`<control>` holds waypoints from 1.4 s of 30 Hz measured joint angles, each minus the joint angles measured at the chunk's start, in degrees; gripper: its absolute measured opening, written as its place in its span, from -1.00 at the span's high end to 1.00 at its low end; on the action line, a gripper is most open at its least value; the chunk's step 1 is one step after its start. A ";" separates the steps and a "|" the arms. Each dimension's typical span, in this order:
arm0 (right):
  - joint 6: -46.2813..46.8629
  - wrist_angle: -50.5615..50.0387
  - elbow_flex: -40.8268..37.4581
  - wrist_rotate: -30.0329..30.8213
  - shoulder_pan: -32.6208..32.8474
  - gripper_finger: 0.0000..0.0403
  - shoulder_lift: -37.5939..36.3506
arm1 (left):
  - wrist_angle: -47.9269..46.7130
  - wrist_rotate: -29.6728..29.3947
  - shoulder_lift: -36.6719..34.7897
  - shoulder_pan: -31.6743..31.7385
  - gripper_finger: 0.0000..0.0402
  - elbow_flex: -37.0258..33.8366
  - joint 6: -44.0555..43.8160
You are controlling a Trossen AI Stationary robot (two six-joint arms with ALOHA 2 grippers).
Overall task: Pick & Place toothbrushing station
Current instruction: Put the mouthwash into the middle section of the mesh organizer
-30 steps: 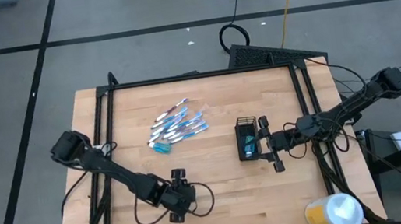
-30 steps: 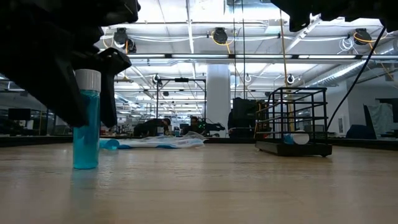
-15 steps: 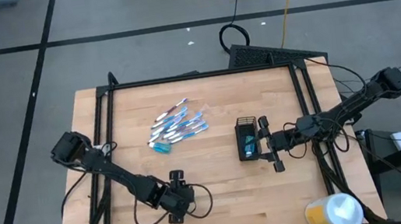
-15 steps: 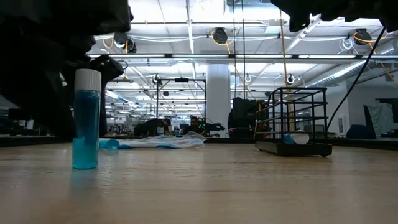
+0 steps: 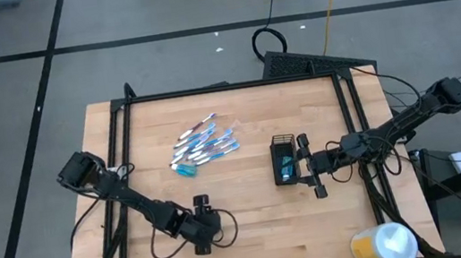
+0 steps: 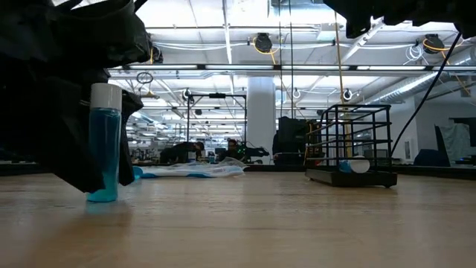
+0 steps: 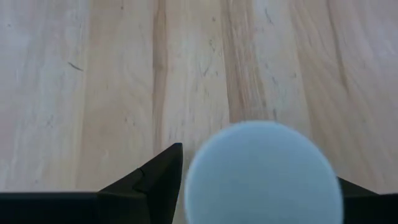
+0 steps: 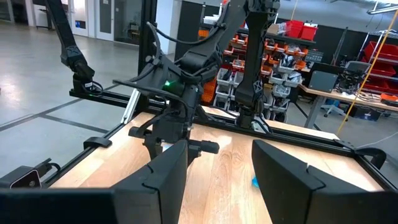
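A small blue tube with a white cap [image 6: 104, 149] stands upright on its base on the wooden table, near the front left. My left gripper [image 5: 199, 229] points down over it, open, with a finger on either side; the left wrist view looks down on the cap [image 7: 264, 174]. The black wire cup [image 5: 284, 159] stands right of centre with a white-and-blue tube [image 6: 353, 165] lying in it. The blue-and-white toothbrushes [image 5: 206, 144] lie in a pile at the far middle, another tube [image 5: 184, 168] beside them. My right gripper [image 5: 302, 166] is open and empty just right of the cup. My left gripper has its fingers [image 7: 155, 180] close against the sides of the standing tube, coming from above and pointing down. The cap hides the far finger's tip, and I cannot tell whether either finger touches the tube. The tube stands on the table.
The yellow-and-white roll [image 5: 382, 245] sits on the table's near right corner. A black frame [image 5: 225, 86] runs round the table's edges. Bare wood lies between the standing tube and the cup.
My left gripper has shifted a little toward the table's left edge and gone down, so its fingers now reach lower along the tube. The tube has stayed standing in the same place.
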 joint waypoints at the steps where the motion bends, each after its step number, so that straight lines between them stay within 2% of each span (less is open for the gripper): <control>1: 0.00 0.01 0.00 0.00 0.00 0.15 0.00 | 0.98 0.01 0.00 0.00 -0.06 -0.50 0.09; 19: 0.00 0.00 0.00 0.00 -0.02 0.15 0.00 | 2.28 0.00 0.00 0.00 -0.04 -1.19 1.89; 28: 0.00 0.00 0.00 0.00 -0.02 0.15 0.00 | 2.31 0.00 0.00 0.00 0.42 -1.19 1.87; 31: 0.00 0.00 0.00 0.00 -0.02 0.15 0.00 | 3.24 0.02 0.00 0.00 0.52 -1.19 1.96; 40: 1.08 0.31 -0.02 0.20 -0.02 0.15 0.49 | 5.89 -0.32 -2.85 1.68 0.43 -0.62 4.89; 42: 2.19 0.76 -0.02 1.89 0.01 0.15 1.99 | 5.81 -1.43 -3.79 2.82 0.42 -0.62 4.91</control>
